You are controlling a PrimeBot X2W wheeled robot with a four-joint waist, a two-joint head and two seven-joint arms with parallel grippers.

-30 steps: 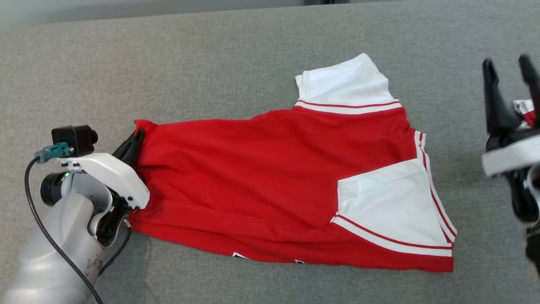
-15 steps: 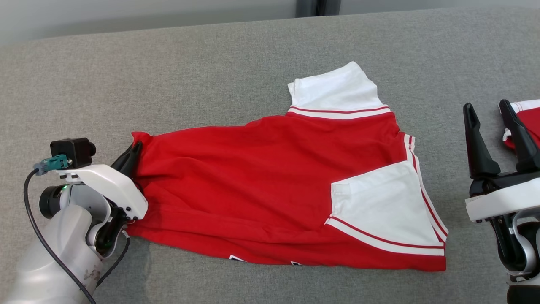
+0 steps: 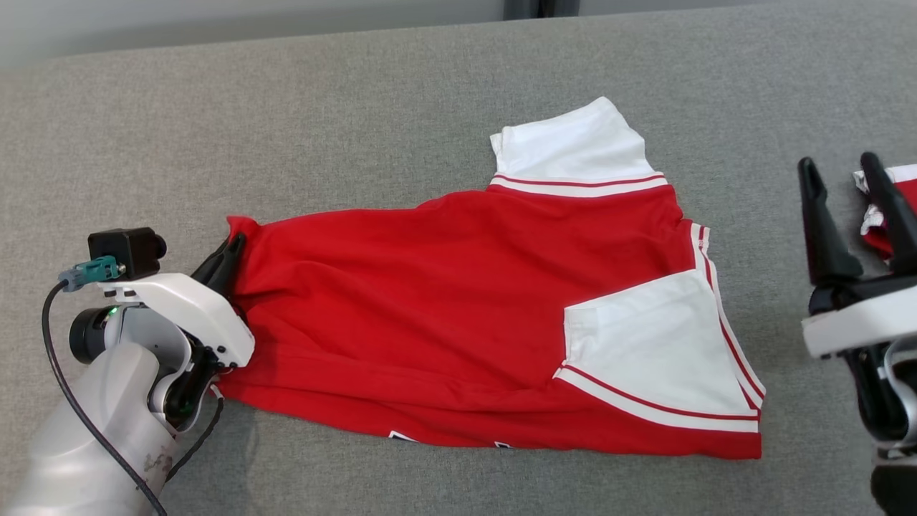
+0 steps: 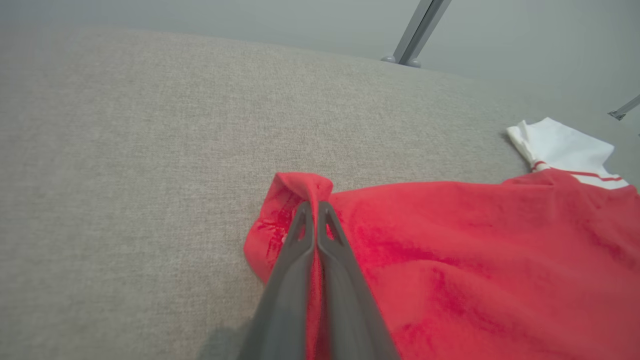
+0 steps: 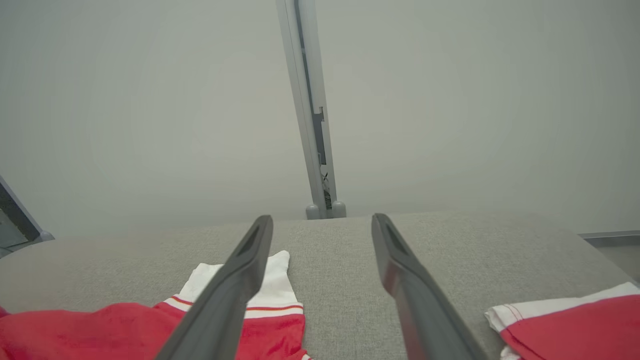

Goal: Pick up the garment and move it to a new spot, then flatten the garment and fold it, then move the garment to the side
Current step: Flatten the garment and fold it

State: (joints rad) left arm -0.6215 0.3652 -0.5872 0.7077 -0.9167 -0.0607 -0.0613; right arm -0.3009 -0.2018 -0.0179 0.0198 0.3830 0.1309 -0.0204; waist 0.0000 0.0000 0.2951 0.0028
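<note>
Broadly, the grey fabric-covered desk [image 3: 358,107] stretches under and ahead of both pincers. A red shirt [image 3: 444,301] with white, red-striped sleeves lies spread on it between the two pincers, one sleeve pointing away and the other folded onto the body nearer the right pincer.

The left pincer [image 3: 231,247] is clenched on the shirt's hem corner, with red cloth bunched between and around its fingertips [image 4: 300,225]. The rest of the shirt runs off to that pincer's right.

The right pincer [image 3: 837,161] is released, its fingers spread and holding nothing, well apart from the shirt's nearest edge. A second red-and-white garment [image 5: 575,330] lies just beyond it on its outer side. A grey metal post [image 5: 310,110] rises past the desk's far edge, straight ahead of the right pincer.
</note>
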